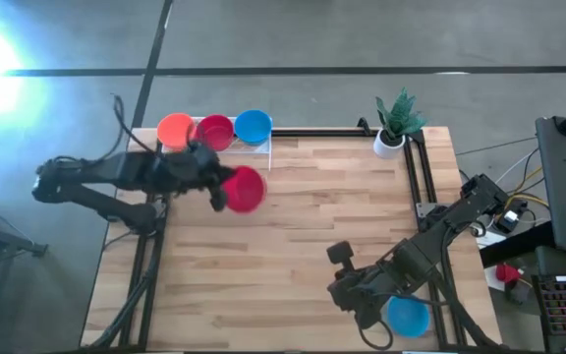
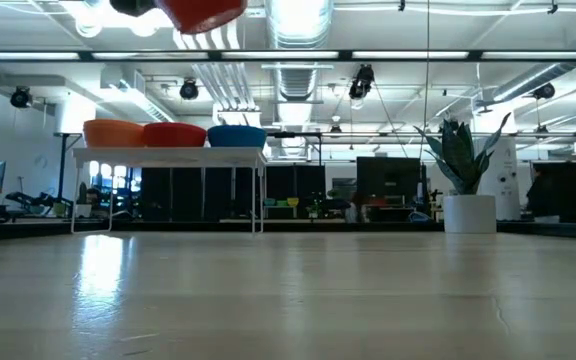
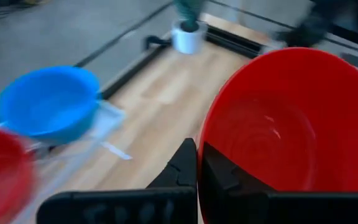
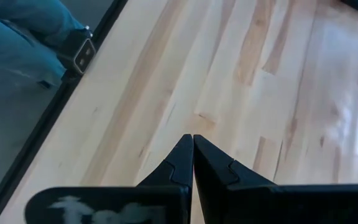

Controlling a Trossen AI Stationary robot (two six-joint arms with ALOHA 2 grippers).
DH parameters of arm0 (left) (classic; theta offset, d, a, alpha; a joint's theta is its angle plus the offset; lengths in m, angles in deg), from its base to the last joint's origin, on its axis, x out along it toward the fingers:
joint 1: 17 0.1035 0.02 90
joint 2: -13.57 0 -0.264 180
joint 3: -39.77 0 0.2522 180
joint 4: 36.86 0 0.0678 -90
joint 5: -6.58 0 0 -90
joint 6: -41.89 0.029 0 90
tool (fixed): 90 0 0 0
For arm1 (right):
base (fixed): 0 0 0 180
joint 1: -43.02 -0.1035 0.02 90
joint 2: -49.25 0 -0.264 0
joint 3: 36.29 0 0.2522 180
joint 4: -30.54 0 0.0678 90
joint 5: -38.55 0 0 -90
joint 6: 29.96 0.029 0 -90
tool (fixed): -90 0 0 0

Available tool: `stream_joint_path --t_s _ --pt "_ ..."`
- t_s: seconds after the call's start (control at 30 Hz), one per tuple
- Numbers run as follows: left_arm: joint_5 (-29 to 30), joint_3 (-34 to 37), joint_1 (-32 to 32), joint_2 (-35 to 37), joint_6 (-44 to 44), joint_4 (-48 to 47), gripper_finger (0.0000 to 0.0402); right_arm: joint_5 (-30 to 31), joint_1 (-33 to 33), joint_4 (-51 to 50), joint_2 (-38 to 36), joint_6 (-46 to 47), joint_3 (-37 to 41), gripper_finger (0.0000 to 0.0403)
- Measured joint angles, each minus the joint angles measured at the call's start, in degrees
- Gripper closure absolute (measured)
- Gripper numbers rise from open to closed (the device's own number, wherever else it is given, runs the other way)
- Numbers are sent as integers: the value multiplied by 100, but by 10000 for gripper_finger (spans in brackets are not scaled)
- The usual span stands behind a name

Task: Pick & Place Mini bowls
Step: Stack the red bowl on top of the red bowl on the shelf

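Scene: A two-armed robot works at a wooden desk with a white wire rack at its far left corner and a potted plant at the far right.
Left end effector: The left end effector is clamped on the rim of a red mini bowl, one finger inside the wall and one outside, as the left wrist view shows.
Where the bowl is: The red mini bowl hangs in the air, clear of the desk, just in front of the rack; the low view shows it high above the surface.
On the rack: An orange bowl, a crimson bowl and a blue bowl sit in a row.
Right end effector: The right end effector waits over the near right part of the desk, fingers pressed together on nothing; a second blue bowl lies beside that arm at the desk's edge.
Step in hand: Likely carrying the red bowl to its place.
Doing it well: The rim pinch is thin, so move slowly, keep the bowl level, stay clear of the rack, and lower until it rests before letting go.
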Motion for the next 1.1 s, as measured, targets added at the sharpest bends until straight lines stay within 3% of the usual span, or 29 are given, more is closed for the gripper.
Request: stream_joint_path --t_s 0.23,0.6,0.8,1.1 --pt "-273 -190 1366 287 111 -495 401 123 46 28 0 67 0 394" --pt "-413 -746 3242 -96 669 -1260 401 124 79 59 0 269 0 394" --pt "-402 -669 3827 -474 935 -1287 401 124 81 82 0 269 0 394" --pt "-44 -664 4223 -993 1030 -1246 401 122 81 81 0 267 0 394"
